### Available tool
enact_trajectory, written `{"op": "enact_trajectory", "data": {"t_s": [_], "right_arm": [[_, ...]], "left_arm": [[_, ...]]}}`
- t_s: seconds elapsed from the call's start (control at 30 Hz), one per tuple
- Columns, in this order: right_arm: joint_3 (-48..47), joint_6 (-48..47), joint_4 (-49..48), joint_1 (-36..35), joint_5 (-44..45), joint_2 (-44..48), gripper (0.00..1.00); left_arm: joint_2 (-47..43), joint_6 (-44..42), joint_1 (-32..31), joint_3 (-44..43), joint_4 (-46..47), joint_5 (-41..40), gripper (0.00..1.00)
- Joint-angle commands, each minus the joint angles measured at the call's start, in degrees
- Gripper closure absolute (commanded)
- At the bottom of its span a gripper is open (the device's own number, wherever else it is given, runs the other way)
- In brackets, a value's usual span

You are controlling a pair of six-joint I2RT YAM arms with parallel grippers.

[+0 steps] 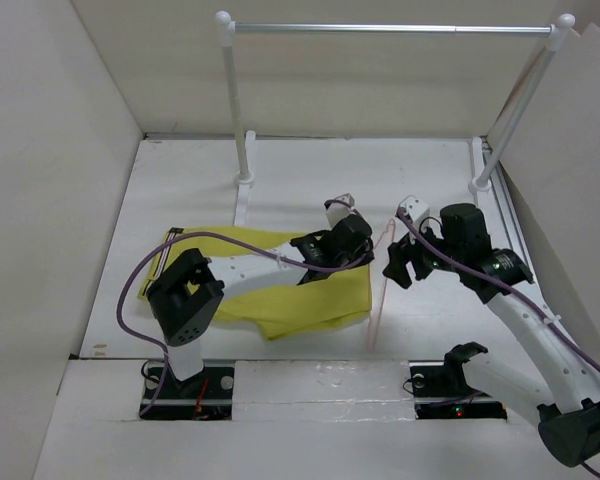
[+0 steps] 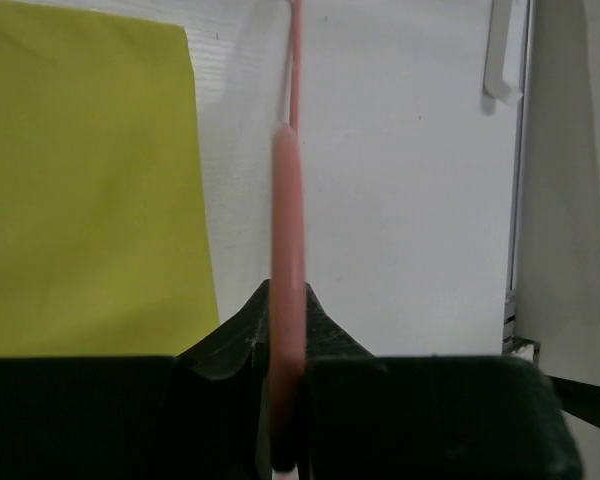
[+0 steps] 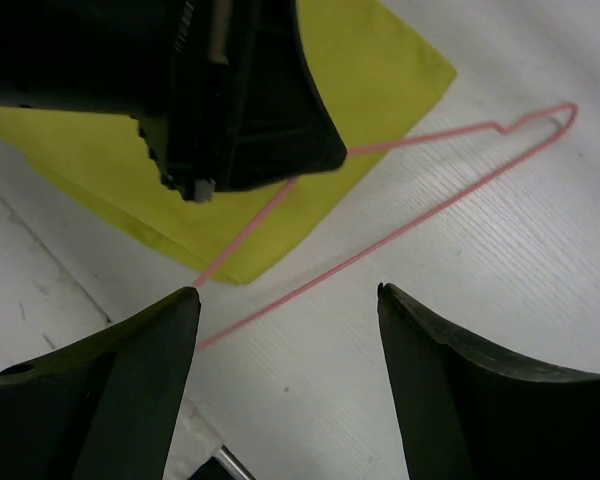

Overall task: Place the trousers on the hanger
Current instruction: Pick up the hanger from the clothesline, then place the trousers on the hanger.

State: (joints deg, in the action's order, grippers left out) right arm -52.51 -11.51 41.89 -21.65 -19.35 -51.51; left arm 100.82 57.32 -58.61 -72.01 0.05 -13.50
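**Top external view.** The long bright yellow cloth trousers lie flat on the white table, left of centre. The thin, pale pink wire hanger runs just beside their right edge. The left gripper reaches across the cloth to the hanger, and the right gripper hovers near it. The tall white-posted stand with silver rail stands well behind. Bare table lies to the right and rear.

**Left wrist view.** The jaws are pressed together, pinching the hanger wire. The trouser edge lies apart, to the left.

**Right wrist view.** The jaws are spread and hold nothing. The wire loop passes beneath them, and one run crosses the cloth corner – contact cannot be told.

**Step, as judged.** The hanger is secured but the trousers are not yet threaded. The next move probably calls for the free gripper to close on the hanger wire.
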Motion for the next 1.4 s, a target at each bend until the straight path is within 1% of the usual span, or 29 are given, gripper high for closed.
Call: {"op": "enact_trajectory", "data": {"t_s": [0.0, 0.07, 0.1, 0.13, 0.17, 0.23, 0.27, 0.3, 0.33, 0.4, 0.43, 0.47, 0.53, 0.57, 0.63, 0.67, 0.7, 0.73, 0.8, 0.87, 1.0, 1.03, 1.07, 1.1, 1.13, 1.23, 1.3, 1.37], "right_arm": [[-3.12, -3.95, -2.6, 0.2, -10.59, -0.52, 0.23], [-2.33, -4.31, -2.25, 0.2, -10.97, -0.61, 0.24], [-1.72, -3.18, -3.03, 0.2, -8.71, -0.09, 0.27], [1.42, -3.0, -4.61, 0.73, -7.46, 0.35, 0.32], [3.27, -1.95, -9.5, 0.73, -7.63, 0.88, 0.51], [7.23, 1.65, -14.7, 1.52, -9.55, 0.1, 0.78], [10.99, 2.88, -20.3, 2.22, -10.17, -0.87, 1.0], [12.24, 4.2, -22.62, 2.83, -10.7, -1.75, 1.0], [13.39, 4.73, -26.3, 2.84, -10.01, -3.76, 1.0], [17.25, 6.92, -30.62, 2.84, -8.52, -5.35, 1.0], [18.49, 7.2, -34.82, 3.54, -8.25, -7.27, 1.0], [19.45, 7.55, -36.95, 3.54, -8.85, -8.6, 0.97], [20.87, 8.08, -40.82, 4.16, -9.83, -11.58, 0.83], [20.7, 8.08, -41.36, 4.16, -9.83, -14.99, 0.72], [20.26, 8.87, -45.47, 4.16, -8.78, -18.09, 0.62], [20.52, 9.57, -47.23, 4.16, -7.9, -20.37, 0.52], [20.95, 11.05, -48.82, 4.16, -7.46, -21.61, 0.49], [21.83, 11.42, -52.4, 4.16, -7.71, -22.92, 0.47], [22.36, 14.66, -55.06, 4.16, -7.9, -26.95, 0.46], [23.76, 16.85, -58.39, 3.64, -5.79, -30.56, 0.45], [25.7, 18.97, -61.82, 3.11, -5.96, -32.51, 0.45], [26.84, 20.02, -62.45, 3.1, -6.13, -32.69, 0.47], [27.37, 20.64, -63.24, 3.1, -6.92, -32.87, 0.51], [27.98, 21.26, -65.16, 3.1, -7.8, -32.87, 0.57], [28.6, 21.96, -66.66, 3.1, -8.76, -32.87, 0.72], [31.76, 25.82, -73.43, 5.03, -13.59, -32.17, 1.0], [32.56, 28.2, -75.72, 8.19, -17.37, -31.2, 1.0], [31.51, 27.6, -73.28, 10.3, -19.31, -27.96, 1.0]], "left_arm": [[-0.36, 2.18, -1.41, 0.29, 1.0, -0.82, 1.0], [-0.09, 2.71, -1.42, -0.24, 0.04, -1.7, 1.0], [-0.18, 4.1, -1.94, 0.11, 0.03, -1.88, 1.0], [-0.53, 4.81, -1.95, 1.24, 0.03, -2.23, 1.0], [-0.97, 5.51, -2.73, 1.78, 0.12, -3.45, 1.0], [-1.76, 7.44, -3.52, 3.27, 0.03, -4.87, 1.0], [-1.85, 8.41, -4.05, 3.36, -1.36, -6.61, 1.0], [-1.76, 9.12, -4.06, 3.8, -1.46, -7.41, 1.0], [-1.59, 9.82, -4.06, 4.41, -1.03, -8.47, 1.0], [-0.54, 10.96, -4.58, 4.86, -0.93, -11.46, 1.0], [-0.27, 11.49, -4.58, 5.29, -0.93, -12.33, 1.0], [-0.18, 11.85, -4.58, 5.56, -0.5, -13.74, 1.0], [0.43, 12.55, -4.58, 6.61, -0.49, -14.36, 1.0], [0.61, 13.16, -4.58, 6.7, 1.16, -14.97, 1.0], [1.22, 13.61, -4.58, 6.88, 1.09, -15.59, 1.0], [1.4, 13.78, -4.58, 6.88, 0.39, -16.64, 1.0], [1.75, 14.04, -4.58, 6.79, 0.04, -17.26, 1.0], [1.67, 13.87, -4.58, 6.79, 0.03, -17.96, 1.0], [1.75, 13.7, -4.58, 6.97, -1.63, -19.02, 1.0], [1.84, 13.52, -4.58, 7.93, -1.9, -19.63, 1.0], [2.37, 13.17, -4.06, 8.37, -2.43, -19.73, 1.0], [2.46, 13.26, -4.06, 8.46, -2.86, -19.81, 1.0], [2.28, 13.17, -4.06, 8.72, -3.04, -19.99, 1.0], [2.28, 12.99, -4.06, 9.25, -2.96, -20.25, 1.0], [2.02, 12.56, -4.06, 9.43, -3.13, -20.51, 1.0], [1.84, 10.89, -2.92, 10.48, -2.87, -19.99, 1.0], [1.49, 9.66, -2.22, 11.01, -3.13, -20.16, 1.0], [0.88, 7.56, -2.21, 11.27, -3.83, -20.78, 1.0]]}}
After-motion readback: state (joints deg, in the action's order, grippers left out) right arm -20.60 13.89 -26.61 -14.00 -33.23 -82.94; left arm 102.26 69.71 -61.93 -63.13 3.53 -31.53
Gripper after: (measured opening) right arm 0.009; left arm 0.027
